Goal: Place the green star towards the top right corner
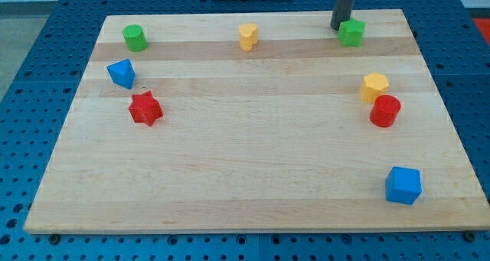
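The green star (352, 32) lies near the top edge of the wooden board (253, 154), toward the view's right. My tip (338, 27) is just left of the star and slightly above it, touching or almost touching its left side. The dark rod rises from there out of the view's top.
A green cylinder (135, 37) sits at the top left and a yellow block (247, 36) at the top middle. A blue block (121, 73) and a red star (145, 108) lie at the left. A yellow hexagon (375, 86), a red cylinder (385, 111) and a blue cube (403, 185) lie at the right.
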`<state>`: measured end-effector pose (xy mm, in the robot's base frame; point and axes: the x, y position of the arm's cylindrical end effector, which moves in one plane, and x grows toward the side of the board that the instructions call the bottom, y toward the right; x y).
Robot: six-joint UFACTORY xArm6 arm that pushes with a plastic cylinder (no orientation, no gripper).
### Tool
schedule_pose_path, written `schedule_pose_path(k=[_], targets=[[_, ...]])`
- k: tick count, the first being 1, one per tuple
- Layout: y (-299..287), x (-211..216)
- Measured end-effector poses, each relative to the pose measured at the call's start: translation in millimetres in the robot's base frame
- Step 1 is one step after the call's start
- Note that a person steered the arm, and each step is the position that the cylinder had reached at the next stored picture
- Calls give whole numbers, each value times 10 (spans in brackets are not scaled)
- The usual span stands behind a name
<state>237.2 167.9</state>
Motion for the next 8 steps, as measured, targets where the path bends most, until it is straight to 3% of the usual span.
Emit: schedule_pose_path(k=[3, 5, 7, 8], targets=[[235, -54], [-319, -53], [-327, -53], [-450, 153]])
